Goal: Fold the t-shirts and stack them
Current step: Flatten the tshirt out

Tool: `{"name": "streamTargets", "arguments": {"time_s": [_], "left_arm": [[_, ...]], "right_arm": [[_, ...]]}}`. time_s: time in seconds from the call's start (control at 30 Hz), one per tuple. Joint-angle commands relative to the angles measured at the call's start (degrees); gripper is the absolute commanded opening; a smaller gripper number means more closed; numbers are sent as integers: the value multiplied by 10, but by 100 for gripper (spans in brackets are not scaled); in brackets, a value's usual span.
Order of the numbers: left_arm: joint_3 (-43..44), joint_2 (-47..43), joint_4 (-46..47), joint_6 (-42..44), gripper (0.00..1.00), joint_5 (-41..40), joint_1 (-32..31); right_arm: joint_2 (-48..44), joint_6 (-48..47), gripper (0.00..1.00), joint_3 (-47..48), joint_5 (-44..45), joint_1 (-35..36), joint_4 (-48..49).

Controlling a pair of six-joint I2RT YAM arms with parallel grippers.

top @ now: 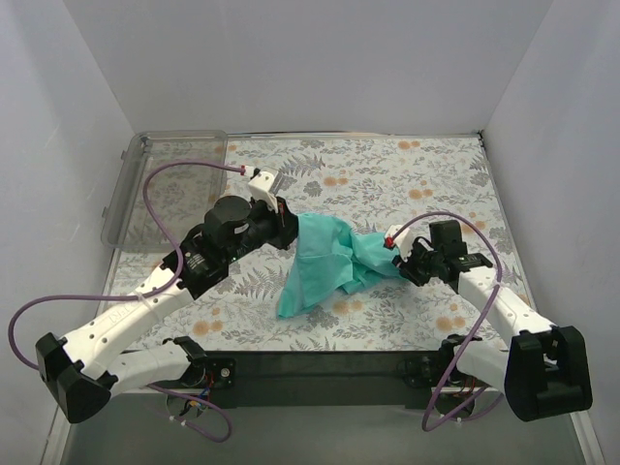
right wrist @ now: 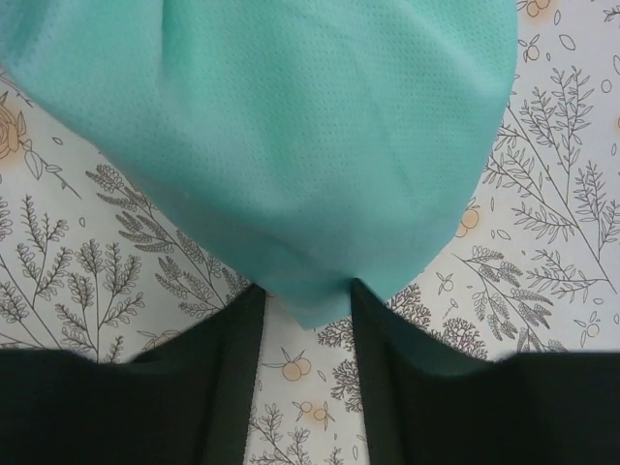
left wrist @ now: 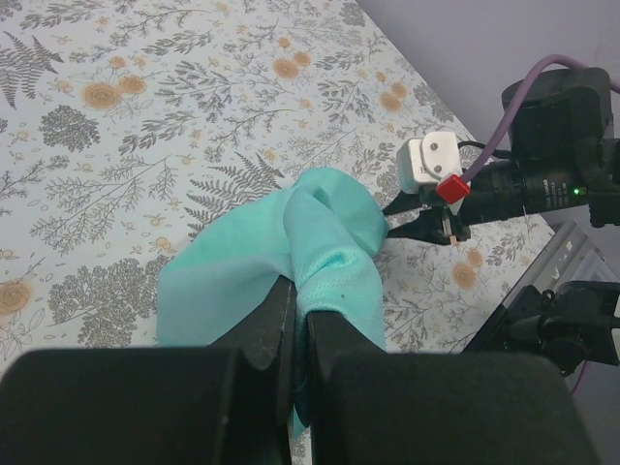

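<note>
Fingers (left wrist: 269, 329) of the left end effector (left wrist: 298, 295) are pressed together on a rolled ridge of the t-shirt (top: 325, 262), with hardly a gap showing between them. Opposite, the right end effector (right wrist: 308, 325) is closing on a thin corner of the same t-shirt, and cloth fills the space between its fingers. The t-shirt sits mid-counter between the two arms, crumpled and gathered toward each grip, with a loose flap trailing toward the near edge.

From where I stand, the job in hand looks like spreading it flat before any fold. To do that well, the two arms should draw apart evenly and low, so the cloth slides open rather than twists. The left seems to hold a bunch, not a clean hem or shoulder, so a fresh grip may be needed.

The fabric is thin and soft, plain teal with a fine pinhole weave, and it falls in rounded folds. The counter (top: 417, 184) wears a flat cover printed with grey ferns and orange blossoms. A clear plastic bin (top: 165, 179) sits at the far left corner, well apart.
</note>
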Motion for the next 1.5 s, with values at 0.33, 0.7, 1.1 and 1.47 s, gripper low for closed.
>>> {"name": "streamTargets", "arguments": {"time_s": [0.33, 0.7, 1.1, 1.47], "left_arm": [[37, -63, -34, 18, 0, -34, 17], [160, -154, -15, 60, 0, -55, 17], [195, -239, 17, 15, 0, 10, 17], [70, -262, -28, -28, 0, -65, 17]], "right_arm": [[-111, 1, 1, 153, -1, 4, -88], [-122, 9, 1, 498, -74, -41, -196], [-128, -18, 1, 736, -279, -148, -348], [-126, -25, 1, 645, -323, -169, -370]]}}
